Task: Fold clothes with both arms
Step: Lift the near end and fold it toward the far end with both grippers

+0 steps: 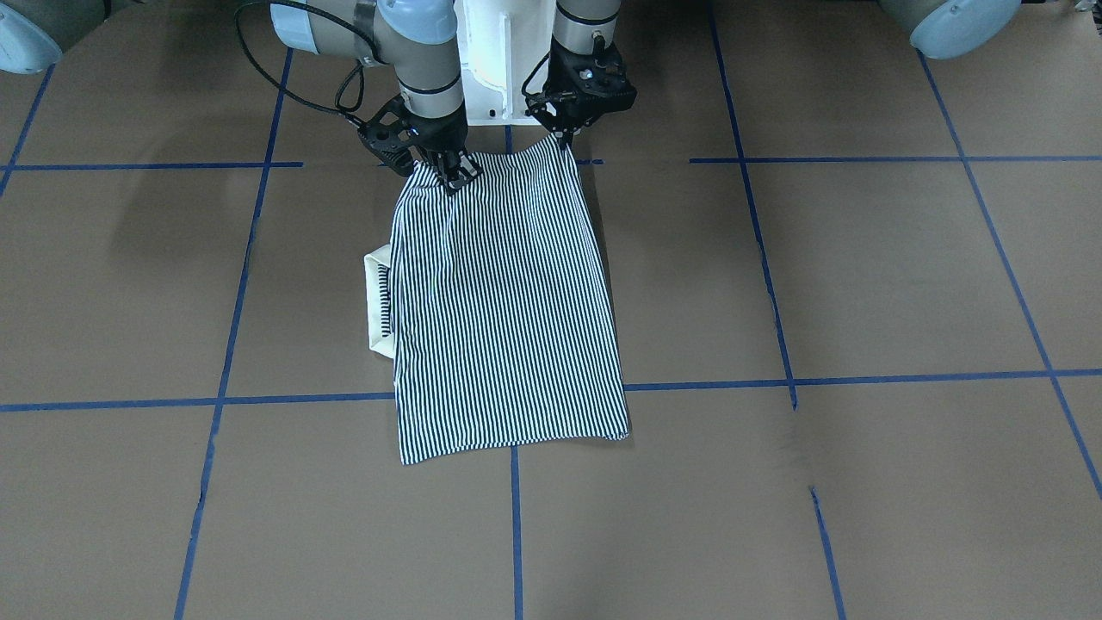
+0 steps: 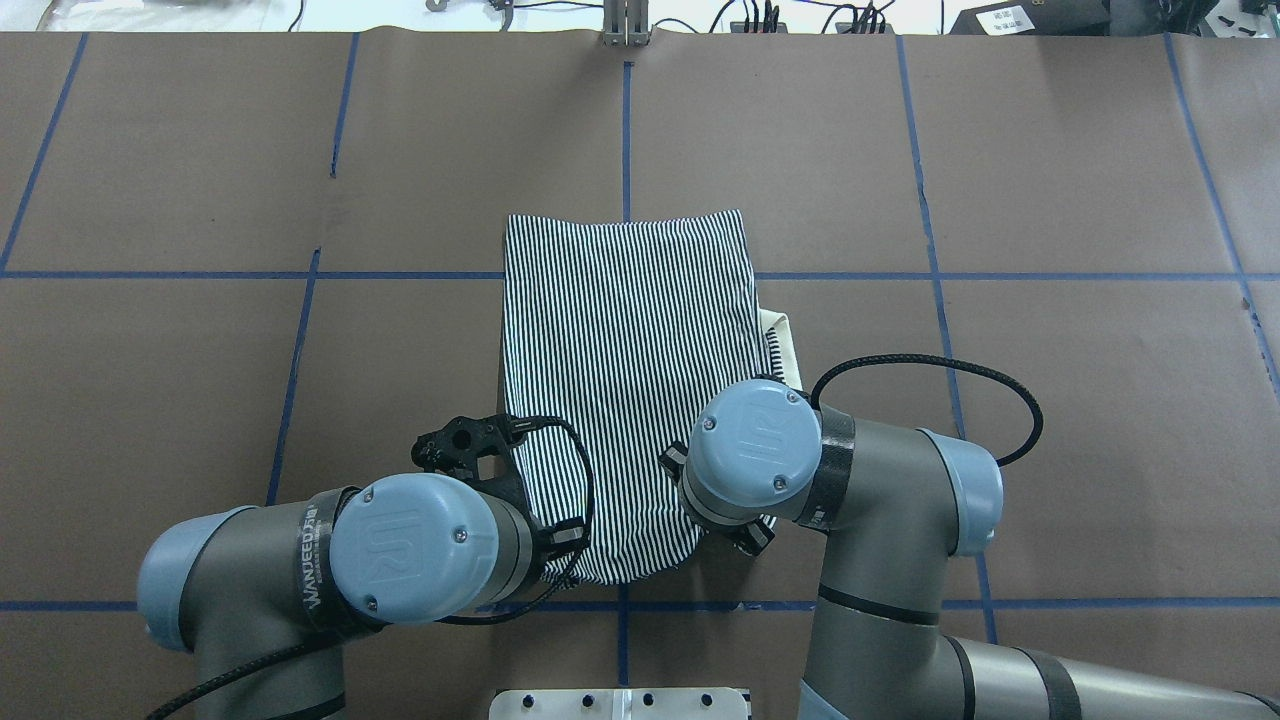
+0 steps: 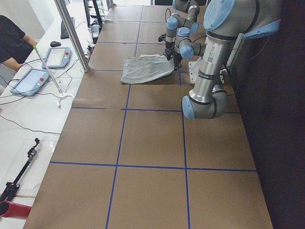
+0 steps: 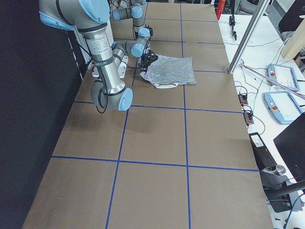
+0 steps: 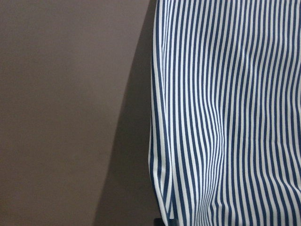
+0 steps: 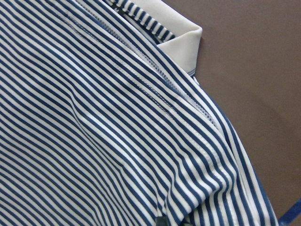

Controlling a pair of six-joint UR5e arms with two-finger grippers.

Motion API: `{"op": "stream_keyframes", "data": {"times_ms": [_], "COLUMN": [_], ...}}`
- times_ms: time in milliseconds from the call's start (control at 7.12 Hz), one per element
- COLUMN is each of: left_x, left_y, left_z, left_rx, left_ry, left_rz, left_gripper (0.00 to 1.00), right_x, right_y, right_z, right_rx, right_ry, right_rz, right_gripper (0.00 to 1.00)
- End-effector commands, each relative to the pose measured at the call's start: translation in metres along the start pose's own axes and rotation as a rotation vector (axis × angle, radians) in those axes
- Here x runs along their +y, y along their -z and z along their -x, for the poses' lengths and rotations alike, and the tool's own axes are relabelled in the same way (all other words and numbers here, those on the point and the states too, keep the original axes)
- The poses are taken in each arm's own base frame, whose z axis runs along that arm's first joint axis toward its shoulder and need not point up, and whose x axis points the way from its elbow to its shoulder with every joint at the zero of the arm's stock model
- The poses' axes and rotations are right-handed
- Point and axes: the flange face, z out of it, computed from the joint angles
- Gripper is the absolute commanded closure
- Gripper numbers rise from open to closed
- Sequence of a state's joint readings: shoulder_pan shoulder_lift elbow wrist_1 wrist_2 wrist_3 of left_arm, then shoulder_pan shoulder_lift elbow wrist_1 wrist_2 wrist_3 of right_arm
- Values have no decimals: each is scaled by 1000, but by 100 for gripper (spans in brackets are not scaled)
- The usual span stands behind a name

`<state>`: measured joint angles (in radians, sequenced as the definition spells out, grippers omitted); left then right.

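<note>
The striped polo shirt (image 1: 508,310) (image 2: 625,350) lies folded into a long rectangle in the middle of the table. Its white collar (image 1: 377,297) (image 2: 787,345) (image 6: 181,40) pokes out on the side of my right arm. Both grippers hold the shirt's edge nearest the robot base, slightly raised. My left gripper (image 1: 564,135) is shut on one corner of that edge. The other corner sits in my right gripper (image 1: 454,176), also shut. From overhead the wrists hide both sets of fingers. The wrist views show striped cloth (image 5: 225,113) (image 6: 94,117) close up.
The table (image 1: 861,284) is covered in brown paper with blue tape lines. The white pedestal base (image 1: 495,60) stands just behind the grippers. A side bench carries control tablets (image 3: 31,81) and cables, and a person (image 3: 9,43) sits there.
</note>
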<state>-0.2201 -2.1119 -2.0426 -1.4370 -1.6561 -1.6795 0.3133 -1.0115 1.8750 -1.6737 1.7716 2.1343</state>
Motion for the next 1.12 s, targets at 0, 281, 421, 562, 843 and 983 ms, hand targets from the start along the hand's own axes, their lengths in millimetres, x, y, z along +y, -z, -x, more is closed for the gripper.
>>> {"op": "stream_keyframes", "data": {"times_ms": [0,281,421,562,843,983], "left_x": [-22,-72,-75,-77,-105,-139], "left_y": [11,17,-2,-12,-3,4], "left_z": [2,3,0,-2,1,5], "left_rx": [6,26,27,42,57,56], "left_ry": [26,73,83,98,137,166], "left_rz": [-12,-68,-67,-67,-104,-148], "left_gripper": [100,100,100,100,100,100], "right_x": [-6,-45,-51,-61,-76,-92], "right_y": [6,13,-1,-12,1,9], "right_z": [9,31,38,44,58,83], "right_rx": [-62,-110,-132,-157,-189,-203], "right_ry": [92,107,123,115,98,78], "right_rz": [-24,-67,-64,-62,-73,-98], "right_gripper": [100,100,100,100,100,100]}}
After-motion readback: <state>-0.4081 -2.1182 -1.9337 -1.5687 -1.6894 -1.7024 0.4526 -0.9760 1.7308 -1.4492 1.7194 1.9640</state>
